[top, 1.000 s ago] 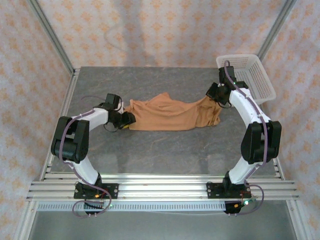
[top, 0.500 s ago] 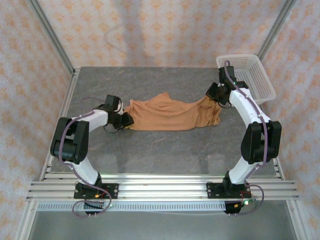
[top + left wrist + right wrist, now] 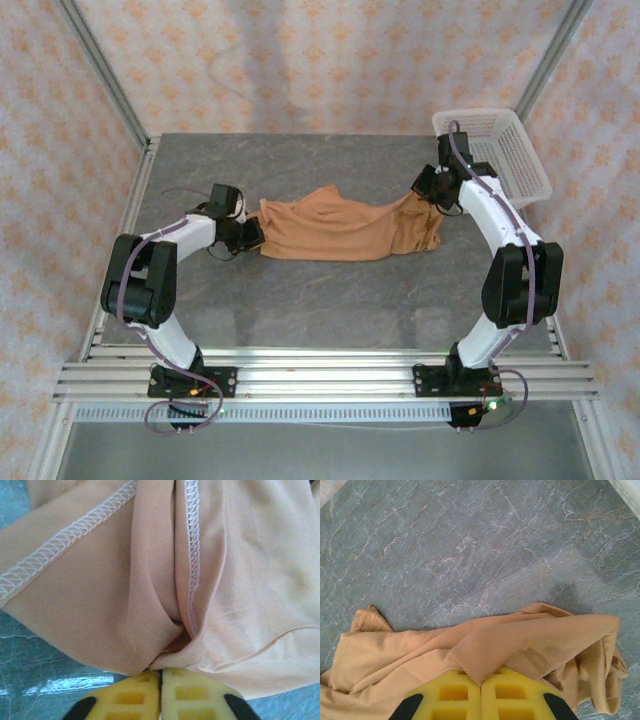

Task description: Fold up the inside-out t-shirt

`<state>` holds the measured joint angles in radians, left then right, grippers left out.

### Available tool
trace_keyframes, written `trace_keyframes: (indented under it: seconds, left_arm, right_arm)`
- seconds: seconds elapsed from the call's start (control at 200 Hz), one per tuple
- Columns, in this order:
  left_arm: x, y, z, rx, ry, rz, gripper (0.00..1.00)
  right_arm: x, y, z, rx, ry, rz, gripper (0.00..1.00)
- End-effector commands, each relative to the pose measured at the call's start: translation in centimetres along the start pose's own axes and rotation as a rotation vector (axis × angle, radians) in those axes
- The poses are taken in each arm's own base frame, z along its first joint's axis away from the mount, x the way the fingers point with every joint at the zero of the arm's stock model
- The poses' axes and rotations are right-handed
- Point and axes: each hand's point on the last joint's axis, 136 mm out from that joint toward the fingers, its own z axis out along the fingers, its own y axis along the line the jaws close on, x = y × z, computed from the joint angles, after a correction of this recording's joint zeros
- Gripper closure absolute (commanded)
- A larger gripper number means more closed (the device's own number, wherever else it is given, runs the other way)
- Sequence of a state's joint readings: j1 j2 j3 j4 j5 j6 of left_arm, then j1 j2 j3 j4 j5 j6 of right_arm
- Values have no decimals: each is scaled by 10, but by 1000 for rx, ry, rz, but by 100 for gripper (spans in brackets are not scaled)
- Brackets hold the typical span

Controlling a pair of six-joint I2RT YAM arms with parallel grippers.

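Now the left gripper (image 3: 254, 236) has just closed: low in the left wrist view we see its yellow fingers (image 3: 131, 698) pressed together on a bunched fold of cloth. The right gripper (image 3: 481, 682) also pinches a ribbed edge. The inside-out t-shirt (image 3: 340, 228) lies stretched across the middle of the top view. With its 2 ends held, we judge it ready to be lifted or spread. We find no label or writing, only white seam stitching (image 3: 45, 555).

- The t-shirt (image 3: 240, 580) is showing soft matt cloth, its seams stitched white.
- The table (image 3: 470, 545) is gleaming faintly like veined stone.
- The basket (image 3: 505, 150) at two o'clock is showing plastic mesh.
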<state>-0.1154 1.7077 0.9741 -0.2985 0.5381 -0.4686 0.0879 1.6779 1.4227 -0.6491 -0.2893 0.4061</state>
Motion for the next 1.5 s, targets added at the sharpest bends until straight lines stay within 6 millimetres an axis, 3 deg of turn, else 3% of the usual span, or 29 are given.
trace_keyframes:
  seconds: [0.0,0.155,0.275,0.365,0.49,0.575,0.646,0.696,0.826,0.966,1.091,1.186,1.256,1.321,1.411,1.491]
  left_arm:
    - [-8,-3,-11,-7,-27,16,100]
    - [-20,-21,-36,15,-70,32,100]
    - [-55,-54,-92,38,-187,64,100]
    - [-101,-83,-169,96,-370,57,100]
    - [-149,-106,-307,206,-686,-13,100]
    - [-154,-115,-386,257,-870,-25,100]
    - [-146,-126,-425,297,-946,-1,100]
    - [-139,-132,-441,310,-970,20,100]
    - [-117,-136,-465,300,-1011,61,100]
    - [-91,-140,-494,295,-1073,96,100]
    - [-68,-146,-517,293,-1119,142,100]
    - [-62,-146,-517,286,-1114,162,100]
    - [-67,-142,-504,279,-1085,160,100]
    - [-79,-135,-481,277,-1035,140,100]
    - [-103,-120,-429,275,-937,97,100]
    - [-127,-94,-367,243,-833,38,100]
  right_arm:
    - [-16,12,-21,-41,-57,-12,100]
    - [-20,15,-27,-49,-70,-9,100]
    - [-40,29,-58,-71,-130,-27,100]
    - [-64,49,-103,-114,-217,-51,100]
    - [-93,74,-192,-192,-379,-72,100]
    - [-100,83,-248,-245,-472,-77,100]
    - [-97,89,-286,-304,-529,-74,100]
    - [-93,95,-310,-365,-561,-74,100]
    - [-79,100,-357,-467,-621,-76,100]
    - [-58,104,-394,-544,-623,-106,100]
    - [-41,95,-418,-549,-640,-129,100]
    - [-34,89,-426,-534,-655,-134,100]
    - [-36,87,-416,-514,-637,-132,100]
    - [-42,88,-395,-488,-608,-123,100]
    - [-58,91,-345,-444,-550,-103,100]
    - [-73,95,-289,-404,-478,-83,100]
